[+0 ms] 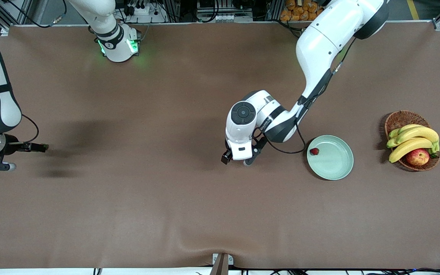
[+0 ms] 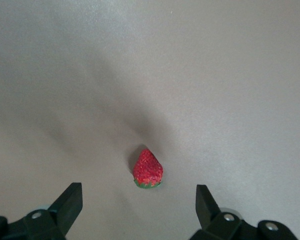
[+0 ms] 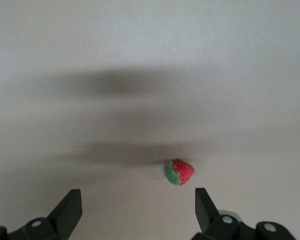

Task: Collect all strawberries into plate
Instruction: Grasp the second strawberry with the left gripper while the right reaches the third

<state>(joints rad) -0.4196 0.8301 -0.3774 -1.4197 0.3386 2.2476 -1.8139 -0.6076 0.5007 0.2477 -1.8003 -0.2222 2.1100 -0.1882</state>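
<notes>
left gripper [image 2: 139, 207] hangs low over the brown table [image 1: 128, 198], beside the round pale mint-green plate [image 1: 334, 168], fingers [image 2: 70, 202] spread wide; a small red strawberry with green cap [image 2: 148, 170] lies on the table just ahead of them. a second tiny red strawberry [image 1: 314, 151] sits in the plate near its rim. right gripper [image 3: 138, 207] is over the table at the right arm's end, fingers spread, a third red strawberry with green cap [image 3: 179, 172] below, untouched.

Lighting: even, overhead; soft shadows on my surface [image 1: 166, 198] beside each arm. Right wrist view sharp around strawberry [image 3: 179, 172]; no glare.
</notes>
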